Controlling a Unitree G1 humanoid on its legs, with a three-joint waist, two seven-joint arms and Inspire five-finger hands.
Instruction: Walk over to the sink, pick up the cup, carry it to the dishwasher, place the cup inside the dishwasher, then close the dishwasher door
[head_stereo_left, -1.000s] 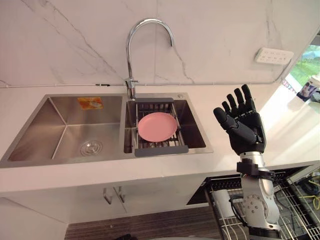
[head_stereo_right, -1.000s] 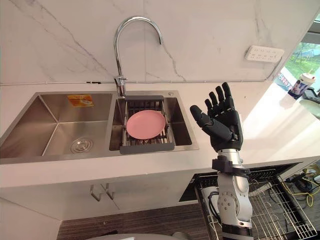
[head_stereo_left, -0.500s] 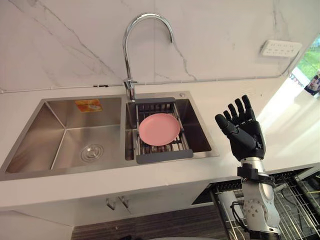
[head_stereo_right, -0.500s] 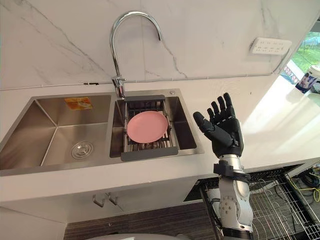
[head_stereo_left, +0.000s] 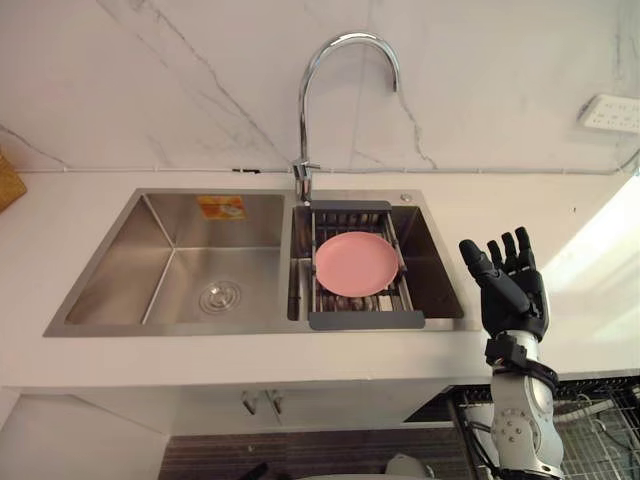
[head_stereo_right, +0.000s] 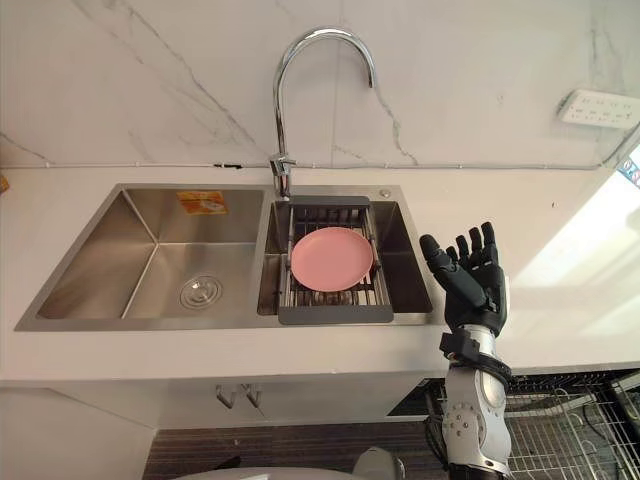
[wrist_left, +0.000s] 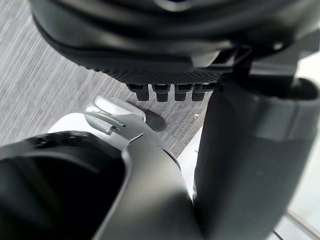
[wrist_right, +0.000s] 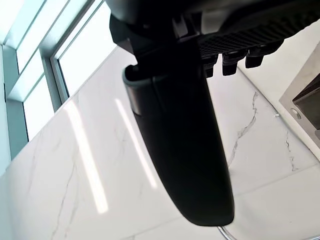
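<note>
A steel double sink (head_stereo_left: 180, 280) is set in the white counter, with a tall curved tap (head_stereo_left: 340, 60) behind its middle. In its right bowl a pink plate (head_stereo_left: 357, 264) lies on a grey drain rack (head_stereo_left: 365, 320). My right hand (head_stereo_left: 510, 295) is raised just right of the sink's front corner, fingers straight and spread, holding nothing. Its thumb (wrist_right: 180, 125) shows against the marble wall in the right wrist view. My left hand (wrist_left: 165, 65) hangs low over the grey floor, fingers relaxed and empty.
The dishwasher's wire rack (head_stereo_right: 560, 430) is pulled out below the counter at the lower right, under my right arm. A white socket (head_stereo_left: 610, 112) sits on the marble wall at the right. Cabinet handles (head_stereo_left: 260, 402) show under the sink.
The camera has swung left, so sink and tap sit further right in the picture. My right hand has sunk a little towards the counter edge and stays open.
</note>
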